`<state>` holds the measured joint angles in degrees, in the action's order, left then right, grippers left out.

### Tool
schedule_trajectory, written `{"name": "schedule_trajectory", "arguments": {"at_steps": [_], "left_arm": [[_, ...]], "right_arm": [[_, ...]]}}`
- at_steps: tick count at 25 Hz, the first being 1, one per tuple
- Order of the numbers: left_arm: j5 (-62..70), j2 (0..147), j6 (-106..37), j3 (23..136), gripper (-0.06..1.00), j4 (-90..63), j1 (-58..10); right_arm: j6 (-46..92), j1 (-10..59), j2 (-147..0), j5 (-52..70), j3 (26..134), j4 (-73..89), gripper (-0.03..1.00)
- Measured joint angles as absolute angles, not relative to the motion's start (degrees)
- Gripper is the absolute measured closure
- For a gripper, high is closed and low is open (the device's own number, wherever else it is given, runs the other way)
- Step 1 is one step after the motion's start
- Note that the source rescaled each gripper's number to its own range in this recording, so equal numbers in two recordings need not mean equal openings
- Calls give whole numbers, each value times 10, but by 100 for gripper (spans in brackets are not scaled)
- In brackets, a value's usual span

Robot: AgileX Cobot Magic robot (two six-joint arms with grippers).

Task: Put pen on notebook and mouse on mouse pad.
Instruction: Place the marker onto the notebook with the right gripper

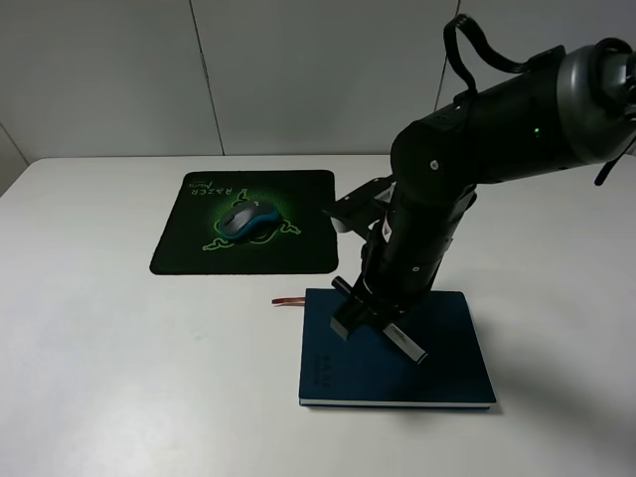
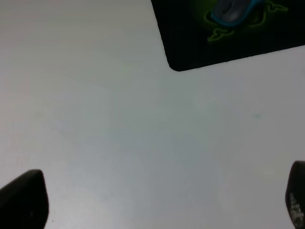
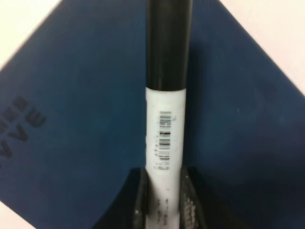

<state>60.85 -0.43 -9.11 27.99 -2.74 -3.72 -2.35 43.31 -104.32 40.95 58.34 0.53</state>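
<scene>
**While the pen hangs over the notebook, the release is the risk**

While our right hand (image 1: 373, 313) grips the pen (image 3: 164, 138) by its white barrel, we hold it low over the navy notebook (image 1: 447, 363), which lies on the worktop (image 1: 99, 378) with its ribbon bookmark (image 1: 288, 301) poking out. Whether the pen touches the cover we cannot tell. If we let go too high, or with the barrel tilted, we judge the round pen could roll across the smooth cover and drop off an edge. Pressing down too hard could instead shove the notebook. Our left hand (image 2: 157, 210) hangs above bare worktop with its fingers (image 2: 24, 198) spread wide and holding nothing. The mouse (image 1: 245, 221) already sits on the green-logo mouse pad (image 1: 179, 253), well apart from the notebook, so a rolling pen is our main worry.
</scene>
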Motion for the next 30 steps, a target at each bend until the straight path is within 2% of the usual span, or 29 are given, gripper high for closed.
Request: {"name": "schedule_trajectory", "arguments": {"at_steps": [18,20,22,23,24,25,27,30], "left_arm": [[608,-4,-91,280,-6,-26,-37],[608,-4,-91,280,-6,-26,-37],[608,-4,-91,280,-6,-26,-37],[608,-4,-91,280,-6,-26,-37],[608,-4,-91,280,-6,-26,-37],[608,-4,-91,280,-6,-26,-37],[608,-4,-91,280,-6,-26,-37],[608,-4,-91,280,-6,-26,-37]], "right_arm": [[-32,433,-1084,395,583,0,95],[-32,433,-1085,399,583,0,84],[-32,433,-1088,411,583,0,63],[-32,433,-1089,412,583,0,51],[-32,433,-1090,413,583,0,32],[-32,433,-1090,413,583,0,18],[-39,433,-1090,413,583,0,5],[-45,433,-1090,414,583,0,-2]]}}
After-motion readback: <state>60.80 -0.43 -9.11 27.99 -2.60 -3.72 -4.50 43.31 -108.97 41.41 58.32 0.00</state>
